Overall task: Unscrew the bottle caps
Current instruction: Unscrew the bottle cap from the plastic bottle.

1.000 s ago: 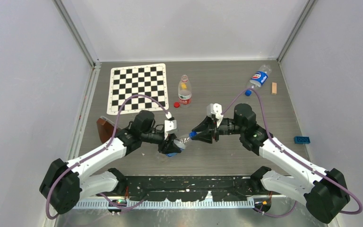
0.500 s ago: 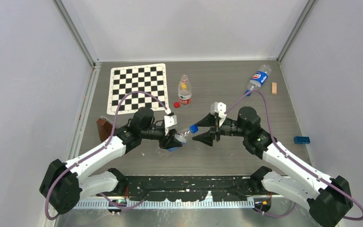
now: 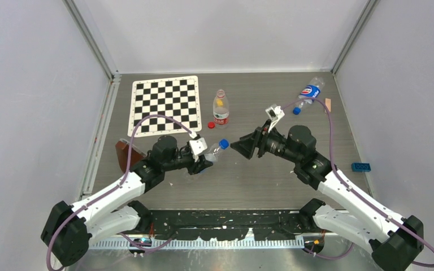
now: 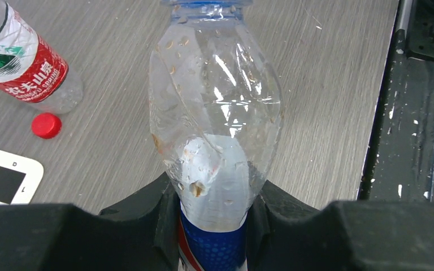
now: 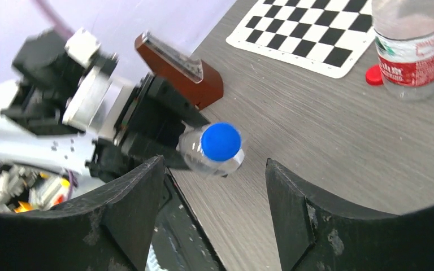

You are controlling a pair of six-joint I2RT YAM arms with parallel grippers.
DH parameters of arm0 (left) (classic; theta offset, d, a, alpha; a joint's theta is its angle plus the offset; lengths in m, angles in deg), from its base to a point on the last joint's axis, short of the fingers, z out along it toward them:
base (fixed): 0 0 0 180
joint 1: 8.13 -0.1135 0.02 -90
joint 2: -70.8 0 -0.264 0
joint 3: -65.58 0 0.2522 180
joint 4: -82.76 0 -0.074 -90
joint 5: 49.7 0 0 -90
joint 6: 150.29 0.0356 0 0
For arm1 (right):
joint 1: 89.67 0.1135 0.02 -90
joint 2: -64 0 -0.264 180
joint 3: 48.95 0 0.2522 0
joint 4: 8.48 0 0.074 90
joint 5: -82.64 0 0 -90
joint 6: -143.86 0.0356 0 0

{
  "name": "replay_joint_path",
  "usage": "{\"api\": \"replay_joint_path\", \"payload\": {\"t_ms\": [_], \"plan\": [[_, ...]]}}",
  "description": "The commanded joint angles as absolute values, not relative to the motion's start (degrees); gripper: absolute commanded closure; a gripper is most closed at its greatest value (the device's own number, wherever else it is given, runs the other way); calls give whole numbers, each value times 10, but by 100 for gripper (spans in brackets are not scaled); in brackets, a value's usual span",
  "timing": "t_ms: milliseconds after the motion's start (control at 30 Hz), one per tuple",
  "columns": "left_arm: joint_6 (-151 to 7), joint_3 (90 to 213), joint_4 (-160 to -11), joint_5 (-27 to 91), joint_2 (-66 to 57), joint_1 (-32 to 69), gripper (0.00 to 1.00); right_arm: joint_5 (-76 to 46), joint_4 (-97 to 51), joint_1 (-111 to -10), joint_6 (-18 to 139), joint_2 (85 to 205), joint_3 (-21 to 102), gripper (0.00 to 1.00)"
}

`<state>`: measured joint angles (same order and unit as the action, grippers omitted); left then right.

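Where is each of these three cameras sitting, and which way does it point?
Top external: above and behind the arms, looking down on the table; both arms show, with left gripper and right gripper.
Left wrist: on the left arm, looking along its fingers up the held bottle; only those fingers show.
Right wrist: on the right arm, looking between its open fingers at the blue cap and the left arm.
Shared: both wrist views show the red cap beside the red-label bottle.

White arms, black fingers, purple cables.
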<state>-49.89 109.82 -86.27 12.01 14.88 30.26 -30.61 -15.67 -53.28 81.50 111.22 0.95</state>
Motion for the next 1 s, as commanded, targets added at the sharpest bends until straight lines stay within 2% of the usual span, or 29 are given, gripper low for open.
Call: {"api": "replay_joint_path", "payload": {"t_ms": [0,267,700,833,900,967], "plan": [[-467,1083,-922,176,176,322,91,-230,-234,-532,933,1158,84,28],[-456,1083,-909,205,183,339,91,-313,-175,-532,1003,1244,106,28],[-451,1083,-903,205,183,341,91,-349,-126,-534,1017,1275,96,30],[-451,1083,-904,203,182,341,91,-354,-118,-534,1016,1287,98,43],[-451,1082,-904,204,184,341,91,-360,-121,-534,1007,1293,100,55],[-450,1080,-904,207,185,341,91,-373,-131,-534,990,1295,102,63]]}}
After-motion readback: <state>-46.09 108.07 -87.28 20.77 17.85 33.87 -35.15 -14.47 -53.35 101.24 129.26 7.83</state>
